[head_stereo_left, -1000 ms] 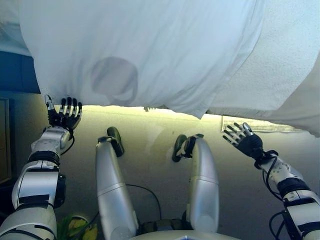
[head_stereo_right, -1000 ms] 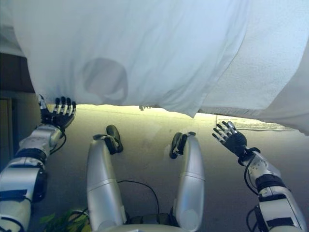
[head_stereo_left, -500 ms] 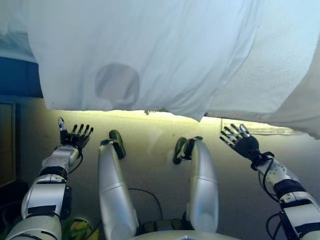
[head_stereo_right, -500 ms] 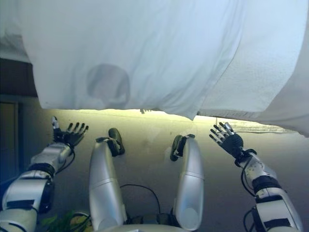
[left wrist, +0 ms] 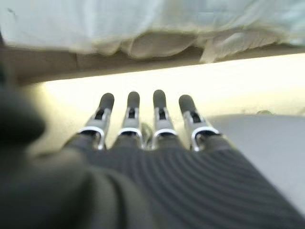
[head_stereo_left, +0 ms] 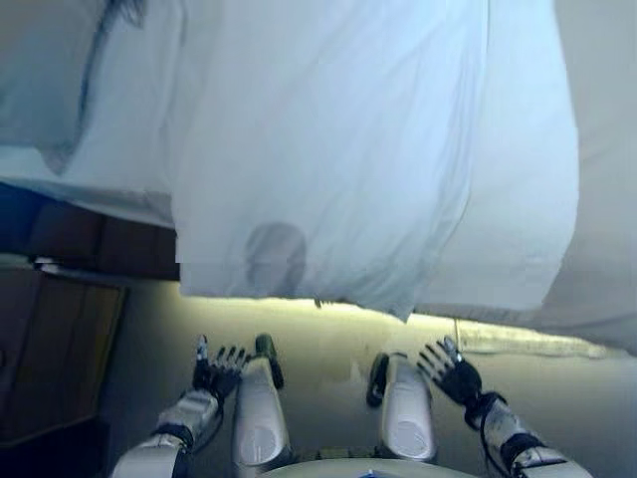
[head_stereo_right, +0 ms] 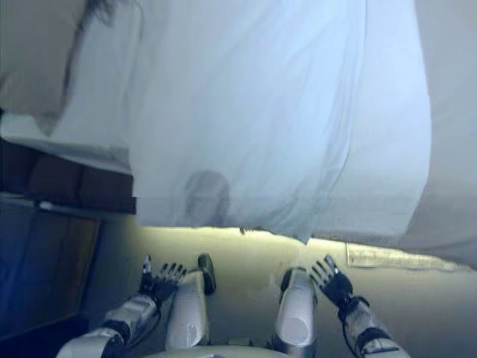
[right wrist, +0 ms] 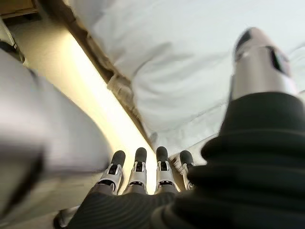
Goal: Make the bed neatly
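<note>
Bed (head_stereo_left: 80, 214): fills the upper part of the eye views, its dark side panel showing under the cloth at the robot's left.

White sheet (head_stereo_left: 338, 149): draped over the bed, lower hem hanging off the near side. The hem runs left to right across the robot's front, dipping to a point (head_stereo_left: 401, 311) right of centre.

Both hands sit below that hem, well clear of it, on the floor side. Left hand (head_stereo_left: 217, 370): fingers spread and straight, holding nothing. Right hand (head_stereo_left: 451, 373): likewise splayed, empty, and the nearer one to the dipped point.

Judgement: the next reach goes up and forward to the hem.

Wrist views add the bed's underside edge: bunched cloth (left wrist: 157, 44) tucked beneath, unseen from above.
</note>
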`<state>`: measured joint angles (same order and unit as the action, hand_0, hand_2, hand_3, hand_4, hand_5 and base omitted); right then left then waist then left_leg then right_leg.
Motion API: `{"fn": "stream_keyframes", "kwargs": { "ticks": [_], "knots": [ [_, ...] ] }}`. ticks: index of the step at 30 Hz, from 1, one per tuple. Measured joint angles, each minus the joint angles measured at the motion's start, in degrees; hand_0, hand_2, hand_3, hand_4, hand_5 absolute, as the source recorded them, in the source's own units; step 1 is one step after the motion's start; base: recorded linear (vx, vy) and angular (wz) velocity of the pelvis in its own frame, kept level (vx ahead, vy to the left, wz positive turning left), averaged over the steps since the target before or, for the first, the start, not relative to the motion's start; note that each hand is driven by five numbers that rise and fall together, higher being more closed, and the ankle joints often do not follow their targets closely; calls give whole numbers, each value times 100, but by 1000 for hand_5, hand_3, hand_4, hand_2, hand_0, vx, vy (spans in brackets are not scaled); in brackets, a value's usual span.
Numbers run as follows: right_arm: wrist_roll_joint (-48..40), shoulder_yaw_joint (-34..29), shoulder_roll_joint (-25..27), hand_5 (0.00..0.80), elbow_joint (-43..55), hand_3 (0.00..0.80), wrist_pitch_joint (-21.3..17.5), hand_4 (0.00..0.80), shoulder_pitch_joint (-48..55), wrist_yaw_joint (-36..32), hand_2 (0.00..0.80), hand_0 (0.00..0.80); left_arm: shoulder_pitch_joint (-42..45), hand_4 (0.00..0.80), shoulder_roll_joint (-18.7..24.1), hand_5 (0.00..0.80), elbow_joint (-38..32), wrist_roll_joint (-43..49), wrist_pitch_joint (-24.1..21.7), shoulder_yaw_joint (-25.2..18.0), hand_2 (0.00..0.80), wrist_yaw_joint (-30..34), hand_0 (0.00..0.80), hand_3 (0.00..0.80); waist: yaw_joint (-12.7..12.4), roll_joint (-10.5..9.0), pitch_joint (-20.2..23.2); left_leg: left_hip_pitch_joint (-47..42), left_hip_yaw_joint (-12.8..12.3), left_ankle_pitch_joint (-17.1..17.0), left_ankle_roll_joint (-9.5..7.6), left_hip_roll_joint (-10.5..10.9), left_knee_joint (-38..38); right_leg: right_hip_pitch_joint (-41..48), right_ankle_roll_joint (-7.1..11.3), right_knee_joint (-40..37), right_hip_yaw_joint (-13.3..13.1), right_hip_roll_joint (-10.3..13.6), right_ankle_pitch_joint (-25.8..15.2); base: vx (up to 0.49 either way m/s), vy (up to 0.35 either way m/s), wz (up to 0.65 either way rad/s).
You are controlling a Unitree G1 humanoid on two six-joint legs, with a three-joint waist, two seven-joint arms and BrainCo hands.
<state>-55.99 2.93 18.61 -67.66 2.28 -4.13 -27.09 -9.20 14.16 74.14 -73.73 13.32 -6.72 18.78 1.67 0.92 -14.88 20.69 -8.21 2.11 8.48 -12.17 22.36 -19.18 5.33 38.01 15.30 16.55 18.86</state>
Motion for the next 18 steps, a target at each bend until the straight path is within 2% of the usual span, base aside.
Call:
{"fn": "stream_keyframes", "kwargs": {
  "ticks": [3,7,11,14,18],
  "knots": [
    [362,-33,-110,0,-263,0,-92,0,257,-27,0,0,231,0,-34,0,99,325,-3,-38,0,-35,0,0,-114,-47,382,-568,-115,-100,2,-3,-456,535,41,-530,74,-132,-150,165,-92,-7],
    [759,-36,-226,0,-539,0,-106,0,566,20,0,0,591,0,-43,0,157,815,-14,-84,0,-133,0,0,-115,-91,912,-1162,-200,-281,-10,55,-1107,1179,138,-1302,196,-256,-412,164,-46,2],
    [950,-54,-238,0,-652,0,-105,0,698,128,0,0,733,0,-45,0,298,1392,-98,-49,0,-341,0,0,-101,-64,1230,-1591,-306,-396,-22,137,-1561,1674,250,-1992,235,-327,-696,109,-5,-4],
    [1034,-56,-237,0,-706,0,-102,0,731,265,0,0,775,0,-28,0,322,2218,-364,169,0,-414,0,0,-99,-69,1303,-1806,-388,-424,-51,190,-1745,1928,303,-2348,231,-347,-868,79,11,-7],
    [1029,-55,-226,0,-734,0,-101,0,825,438,0,0,819,0,41,0,316,3375,-637,781,0,-493,0,0,-87,-47,1410,-2048,-443,-537,-69,262,-2092,2203,356,-2844,216,-392,-1104,36,34,-5]
  ]
}}
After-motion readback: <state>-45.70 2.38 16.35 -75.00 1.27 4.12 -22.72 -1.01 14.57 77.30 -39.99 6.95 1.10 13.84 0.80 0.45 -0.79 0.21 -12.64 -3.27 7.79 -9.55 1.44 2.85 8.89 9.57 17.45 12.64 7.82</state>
